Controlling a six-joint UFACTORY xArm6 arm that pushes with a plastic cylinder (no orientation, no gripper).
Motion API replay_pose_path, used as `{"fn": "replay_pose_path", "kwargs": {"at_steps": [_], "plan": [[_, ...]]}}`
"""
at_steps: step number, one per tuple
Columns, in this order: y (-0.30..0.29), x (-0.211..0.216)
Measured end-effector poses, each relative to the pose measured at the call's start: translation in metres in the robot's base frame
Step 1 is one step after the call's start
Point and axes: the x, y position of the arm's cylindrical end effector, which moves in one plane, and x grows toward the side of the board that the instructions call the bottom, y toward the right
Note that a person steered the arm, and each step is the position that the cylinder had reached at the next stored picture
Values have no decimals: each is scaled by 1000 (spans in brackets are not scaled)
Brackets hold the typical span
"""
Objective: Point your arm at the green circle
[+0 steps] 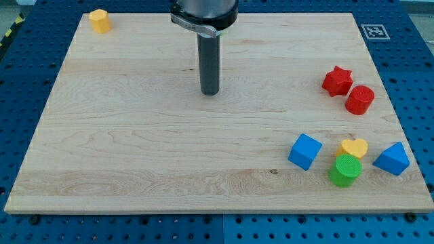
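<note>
The wooden board [135,149] spreads under me, and my tip [210,93] rests on it near the view's top centre, touching no block; I end in a plain rod, with no jaws to open or close. Well off toward the view's lower right sit the blue cube [304,151] and blue triangle [392,159]. Right of my tip are the red star [337,80] and red cylinder [359,99]. The green circle [345,170] lies far toward the lower right, touching the yellow heart [354,147]. A yellow block [100,21] sits far to the upper left.
</note>
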Motion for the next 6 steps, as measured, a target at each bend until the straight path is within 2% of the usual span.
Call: {"fn": "replay_pose_path", "kwargs": {"at_steps": [1,2,4,5,6], "plan": [[9,10],[50,49],[72,149],[103,200],[125,205]]}}
